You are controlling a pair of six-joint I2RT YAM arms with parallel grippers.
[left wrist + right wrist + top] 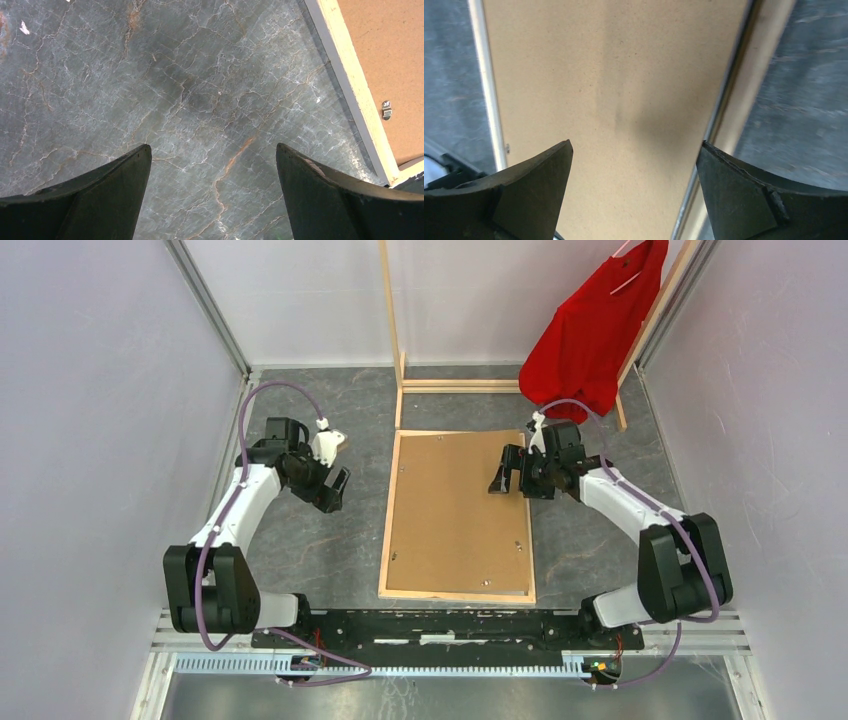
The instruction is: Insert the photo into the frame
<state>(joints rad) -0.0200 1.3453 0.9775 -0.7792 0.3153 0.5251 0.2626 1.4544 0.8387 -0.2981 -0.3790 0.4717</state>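
Observation:
The frame (pixel 390 520) lies back up on the grey marble table, its light wood border showing on the left, bottom and right. Inside it lies the photo (pixel 455 515), plain brown board side up; its print side is hidden. My right gripper (pixel 507 472) hovers open over the board's upper right part. In the right wrist view the board (pixel 614 75) fills the space beyond the open right gripper (pixel 635 142), with the frame's edge (pixel 744 100) beside it. My left gripper (pixel 335 490) stands open over bare table left of the frame (pixel 350 85), holding nothing (pixel 212 146).
A tall wooden clothes rack (pixel 460 386) with a red shirt (pixel 600 330) stands at the back, just behind the frame's top edge. Pale walls close in on both sides. A small metal clip (pixel 386 110) sits on the board near the frame's edge.

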